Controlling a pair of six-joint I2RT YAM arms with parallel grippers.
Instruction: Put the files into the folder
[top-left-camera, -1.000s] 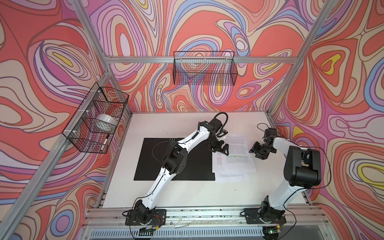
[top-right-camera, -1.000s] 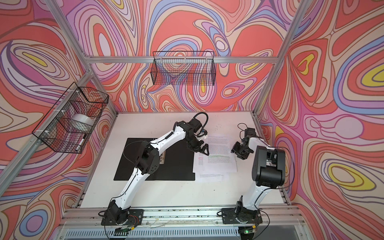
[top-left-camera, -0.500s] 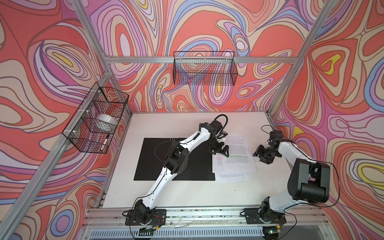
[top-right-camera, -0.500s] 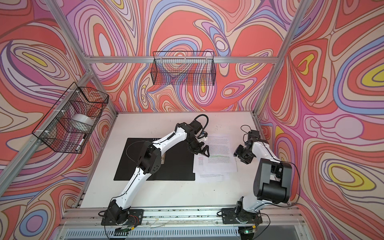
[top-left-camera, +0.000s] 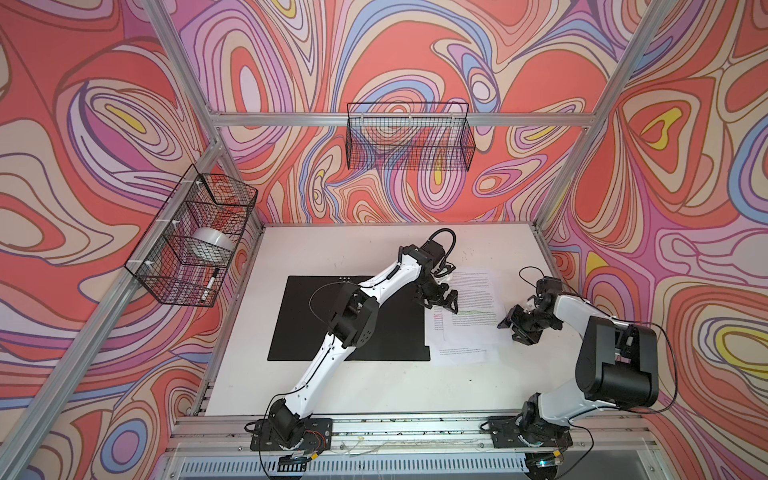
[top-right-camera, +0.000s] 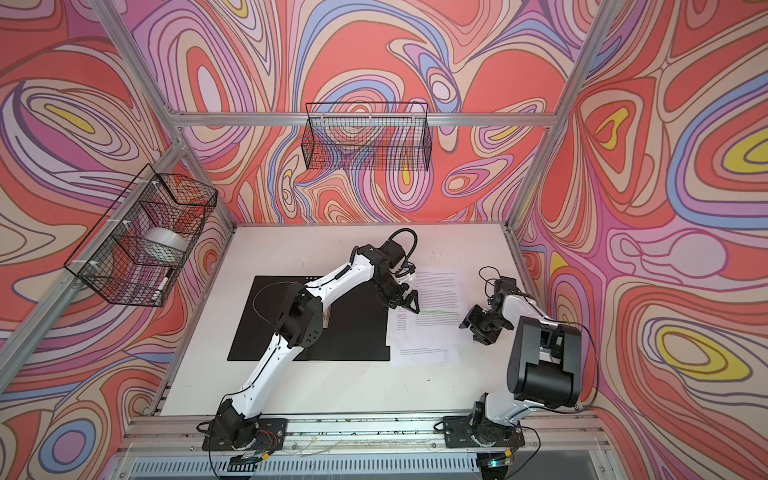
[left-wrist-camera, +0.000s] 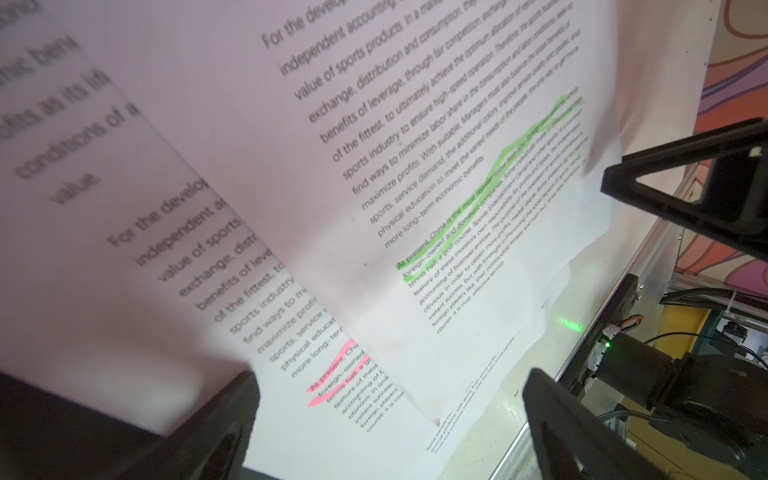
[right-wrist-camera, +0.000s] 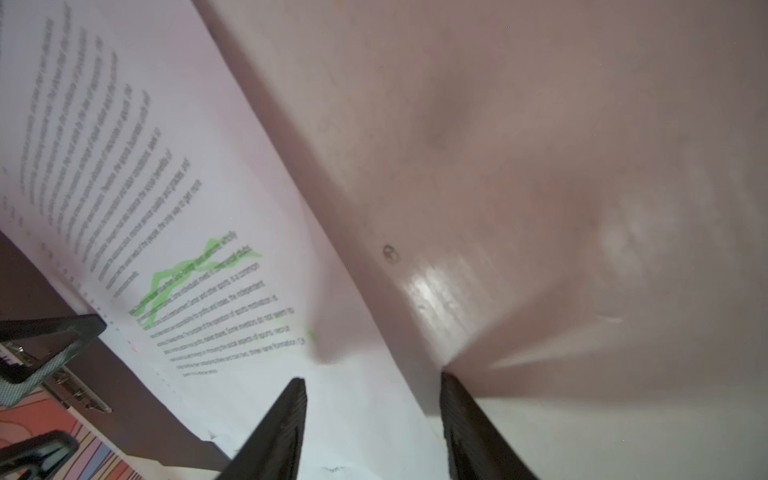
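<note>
The right pincer stands half open and holds nothing. One jaw is over the right edge of the files, the other over bare counter. In the last second its elbow has swung outward while the tips kept to that edge. The left pincer stays wide open and empty above the files' left edge. So nothing is filed yet: the files lie beside the open black folder, overlapping its right edge. Legible: "value of sports products" and, in green highlight, "At present, China is the most". A pink-marked copy lies beneath.

White bowl in wire basket
</note>
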